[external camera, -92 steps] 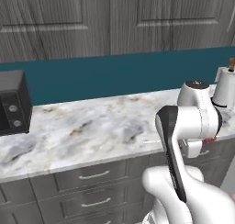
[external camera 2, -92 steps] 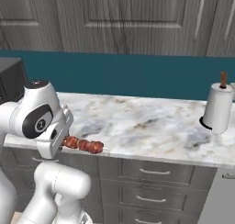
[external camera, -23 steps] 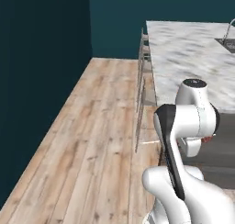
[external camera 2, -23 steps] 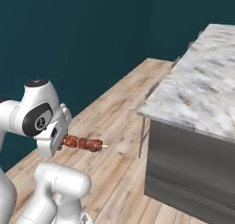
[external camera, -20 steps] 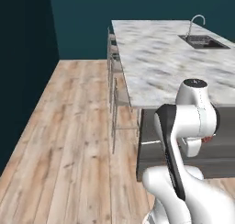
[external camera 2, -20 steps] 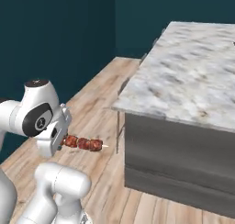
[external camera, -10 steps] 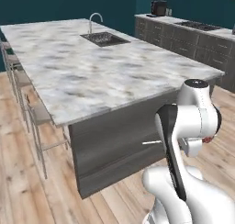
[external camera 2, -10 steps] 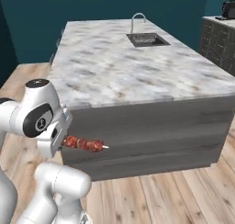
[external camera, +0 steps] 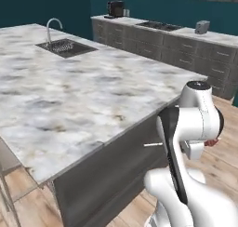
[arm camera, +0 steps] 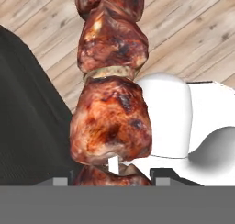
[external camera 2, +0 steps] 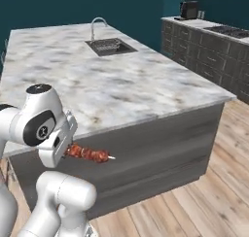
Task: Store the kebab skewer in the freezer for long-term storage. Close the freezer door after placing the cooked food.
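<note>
My gripper (external camera 2: 67, 150) is shut on the kebab skewer (external camera 2: 90, 155), which sticks out level to the right of the hand, beside the island's dark side. In the hand view the red-brown chunks of the skewer (arm camera: 112, 117) run straight up from between the dark fingertips (arm camera: 161, 175), over wooden floor. A small red end of the skewer (external camera: 213, 142) peeks out behind the arm in the left base view. The freezer and its door are out of view.
A marble-topped island (external camera: 69, 96) with a sink and faucet (external camera: 55, 33) stands right ahead. Behind it runs a grey counter (external camera: 186, 42) with a cooktop, a coffee machine (external camera: 115, 8) and a toaster (external camera: 202, 27). Wooden floor (external camera 2: 214, 182) lies to the right.
The whole scene has swung as the base turned: the island now fills the left and the back counter has come into view. The skewer stays held in the same pose.
</note>
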### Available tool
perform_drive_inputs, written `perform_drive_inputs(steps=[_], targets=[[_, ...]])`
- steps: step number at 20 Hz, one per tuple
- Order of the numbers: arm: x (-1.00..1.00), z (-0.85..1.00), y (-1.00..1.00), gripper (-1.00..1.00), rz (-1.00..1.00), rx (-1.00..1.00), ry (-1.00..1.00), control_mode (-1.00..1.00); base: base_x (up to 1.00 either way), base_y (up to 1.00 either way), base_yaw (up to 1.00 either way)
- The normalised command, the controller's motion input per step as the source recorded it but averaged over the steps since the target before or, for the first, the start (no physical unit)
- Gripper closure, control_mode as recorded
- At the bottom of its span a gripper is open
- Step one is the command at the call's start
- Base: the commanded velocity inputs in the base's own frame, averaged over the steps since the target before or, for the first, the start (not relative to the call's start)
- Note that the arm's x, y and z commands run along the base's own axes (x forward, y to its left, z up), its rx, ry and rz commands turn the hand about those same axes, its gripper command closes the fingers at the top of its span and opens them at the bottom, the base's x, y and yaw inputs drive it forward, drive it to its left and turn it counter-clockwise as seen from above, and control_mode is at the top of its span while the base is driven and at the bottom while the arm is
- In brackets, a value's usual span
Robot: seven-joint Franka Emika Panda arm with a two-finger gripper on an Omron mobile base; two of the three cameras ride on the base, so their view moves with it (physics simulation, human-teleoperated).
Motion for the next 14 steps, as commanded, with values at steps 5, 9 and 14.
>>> perform_drive_inputs(steps=[5,9,14], targets=[[0.00,0.00,0.00,1.00,0.00,0.00,0.00,1.00,0.36,-0.21,-0.73],[0.00,0.00,0.00,1.00,0.00,0.00,0.00,1.00,0.28,-0.28,-0.74],[0.00,0.00,0.00,1.00,0.00,0.00,0.00,1.00,0.56,-0.08,-0.62]])
